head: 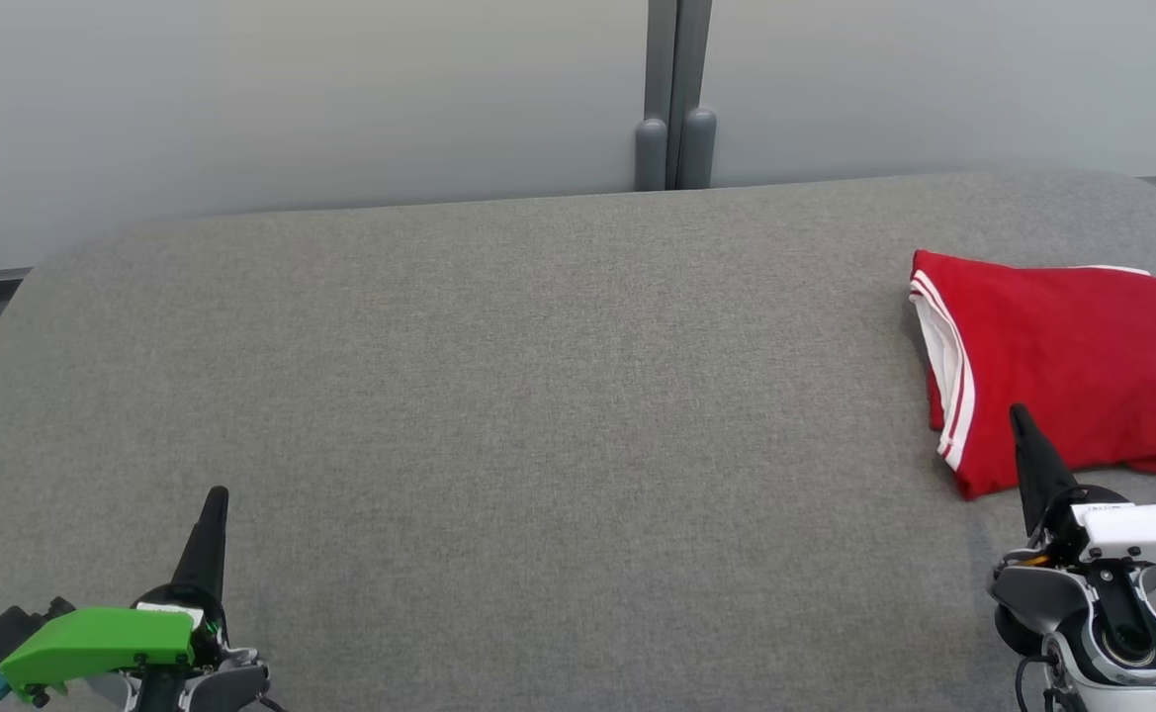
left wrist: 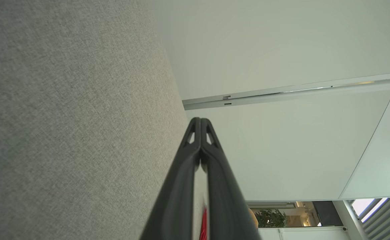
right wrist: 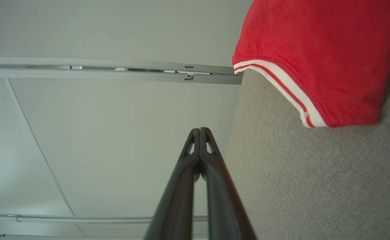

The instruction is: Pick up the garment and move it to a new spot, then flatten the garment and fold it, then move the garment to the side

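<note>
We see the folded red garment (head: 1072, 366), edged with white stripes, lying at the right end of the grey fabric-covered table (head: 538, 396), close to the right edge of the head view. Our right gripper (head: 1018, 413) hangs near the garment's front corner. Its two fingers are pressed together on nothing, and in the right wrist view they stand apart from the cloth. Our left gripper (head: 217, 494) sits well apart at the lower left above bare table, its fingers likewise clenched and empty. A small label on the white housing (head: 1146, 529) behind the right gripper is too small to read. A green cover (head: 98, 638) caps the left wrist.
</note>
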{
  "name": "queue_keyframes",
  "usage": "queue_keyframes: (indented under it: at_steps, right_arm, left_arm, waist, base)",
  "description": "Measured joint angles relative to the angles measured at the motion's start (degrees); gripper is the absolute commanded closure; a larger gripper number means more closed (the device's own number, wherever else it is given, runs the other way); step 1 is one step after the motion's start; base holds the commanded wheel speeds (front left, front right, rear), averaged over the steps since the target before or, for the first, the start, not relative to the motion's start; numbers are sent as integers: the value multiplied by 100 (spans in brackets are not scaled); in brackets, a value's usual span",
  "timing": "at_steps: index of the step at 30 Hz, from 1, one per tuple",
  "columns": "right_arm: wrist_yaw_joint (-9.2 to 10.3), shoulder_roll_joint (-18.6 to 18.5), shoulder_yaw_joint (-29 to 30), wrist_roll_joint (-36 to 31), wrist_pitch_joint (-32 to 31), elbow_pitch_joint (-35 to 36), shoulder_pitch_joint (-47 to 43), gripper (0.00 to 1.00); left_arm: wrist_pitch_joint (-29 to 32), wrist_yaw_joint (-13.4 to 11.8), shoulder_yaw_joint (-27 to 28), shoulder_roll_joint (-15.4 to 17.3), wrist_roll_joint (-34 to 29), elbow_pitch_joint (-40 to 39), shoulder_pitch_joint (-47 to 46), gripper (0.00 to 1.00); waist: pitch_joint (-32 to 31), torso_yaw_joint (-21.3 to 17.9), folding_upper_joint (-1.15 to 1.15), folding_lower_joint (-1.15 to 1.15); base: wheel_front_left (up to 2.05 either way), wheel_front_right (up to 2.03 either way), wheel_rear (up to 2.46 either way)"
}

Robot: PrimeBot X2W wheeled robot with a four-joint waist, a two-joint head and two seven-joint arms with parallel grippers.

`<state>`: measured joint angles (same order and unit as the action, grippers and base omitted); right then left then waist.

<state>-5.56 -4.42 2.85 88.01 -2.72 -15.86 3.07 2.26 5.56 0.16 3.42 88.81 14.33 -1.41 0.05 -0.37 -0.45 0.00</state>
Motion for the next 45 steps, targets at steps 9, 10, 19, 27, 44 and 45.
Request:
queue_keyframes:
  at_steps: [9,10,19,27,44,45]
  right_arm:
    - [-99,70,243,543,-165,-1,3,100]
    - [-99,70,244,559,-165,-2,3,100]
    - [-99,74,247,577,-169,-4,4,100]
    - [-99,75,248,577,-169,-13,5,100]
    - [-99,77,256,577,-170,-23,7,100]
    - [-99,77,256,577,-170,-23,7,100]
  left_arm:
    - [123,101,115,25,489,70,-108,100]
    - [123,102,124,30,489,71,-120,100]
    - [124,129,130,32,490,119,-129,100]
    - [124,131,132,33,490,134,-130,100]
    - [132,132,137,33,490,153,-131,100]
    - [132,132,137,33,490,154,-131,100]
  waist:
    - [12,37,0,0]
    - [12,37,0,0]
    - [11,37,0,0]
    - [10,37,0,0]
    - [9,37,0,0]
    - [9,37,0,0]
  base:
    - [0,0,0]
    - [0,0,0]
    - [0,0,0]
    - [0,0,0]
    - [0,0,0]
    - [0,0,0]
